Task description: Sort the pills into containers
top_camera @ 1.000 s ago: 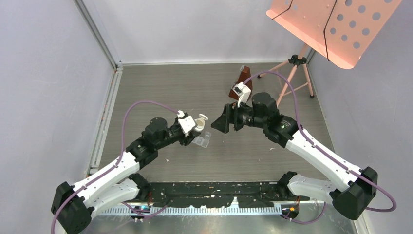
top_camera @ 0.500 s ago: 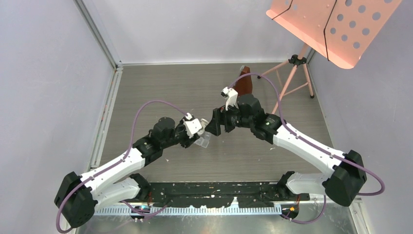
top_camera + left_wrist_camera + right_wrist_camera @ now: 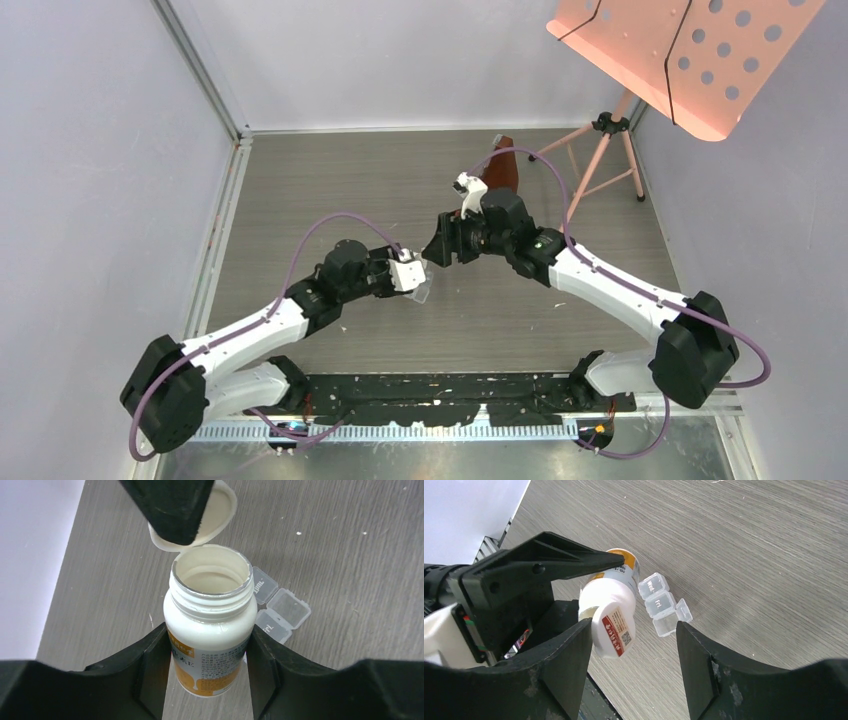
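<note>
My left gripper (image 3: 207, 636) is shut on a white pill bottle (image 3: 210, 615) with an orange label, held tipped well over to one side. Its flip cap (image 3: 222, 507) hangs open at the far side, and the inside looks pale, with no pills showing. My right gripper (image 3: 633, 627) is open and sits around the cap (image 3: 614, 627), with its left finger beside it. One of its fingers (image 3: 170, 505) overlaps the cap in the left wrist view. The containers (image 3: 663, 605), a clear strip box with open lids, lie on the table just beyond the bottle (image 3: 280, 610), and also show in the top view (image 3: 424, 293).
A brown wedge-shaped object (image 3: 503, 170) stands behind the right arm. A pink music stand (image 3: 680, 50) on tripod legs (image 3: 600, 165) is at the back right. Grey walls close the left, back and right. A black strip (image 3: 440, 390) runs along the near edge.
The two grippers have closed in on each other. My left gripper lowered the bottle. My right gripper moved left onto the bottle's cap.
</note>
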Robot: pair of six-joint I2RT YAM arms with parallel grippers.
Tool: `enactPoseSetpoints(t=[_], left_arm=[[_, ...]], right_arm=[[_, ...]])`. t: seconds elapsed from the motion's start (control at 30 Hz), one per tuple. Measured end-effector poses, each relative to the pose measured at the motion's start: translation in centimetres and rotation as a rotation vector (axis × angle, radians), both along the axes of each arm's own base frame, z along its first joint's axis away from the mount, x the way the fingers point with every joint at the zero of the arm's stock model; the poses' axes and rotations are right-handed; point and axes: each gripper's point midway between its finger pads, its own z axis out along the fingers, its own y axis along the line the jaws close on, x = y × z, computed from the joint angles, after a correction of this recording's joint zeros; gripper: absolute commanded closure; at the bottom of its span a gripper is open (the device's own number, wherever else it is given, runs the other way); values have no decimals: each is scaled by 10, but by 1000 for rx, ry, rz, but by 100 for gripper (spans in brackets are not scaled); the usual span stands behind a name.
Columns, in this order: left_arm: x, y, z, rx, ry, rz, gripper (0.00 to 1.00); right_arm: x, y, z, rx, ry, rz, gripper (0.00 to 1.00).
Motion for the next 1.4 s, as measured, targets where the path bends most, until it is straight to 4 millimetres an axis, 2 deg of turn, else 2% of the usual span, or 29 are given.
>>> enactPoseSetpoints(t=[0.3, 0.43, 0.53, 0.7, 0.87, 1.07, 1.27, 1.4], left_arm=[[10, 4, -11, 84, -147, -29, 100], [12, 9, -27, 136, -178, -22, 100], [14, 9, -32, 158, -199, -18, 100], [18, 9, -32, 173, -237, -2, 100], [21, 8, -33, 186, -258, 8, 100], [24, 7, -37, 202, -272, 4, 100], [24, 7, -38, 205, -275, 6, 100], [24, 7, -38, 207, -276, 4, 100]], right_arm=[[6, -2, -1, 7, 9, -21, 33], [8, -1, -13, -15, 35, -23, 33], [9, -2, -24, -35, 56, -19, 32], [7, 0, -27, -43, 55, 6, 21], [6, 2, -26, -35, 46, 25, 16], [6, 3, -27, -45, 30, 41, 19], [3, 3, -49, -107, 44, 78, 25], [4, 0, -55, -137, 41, 69, 27]])
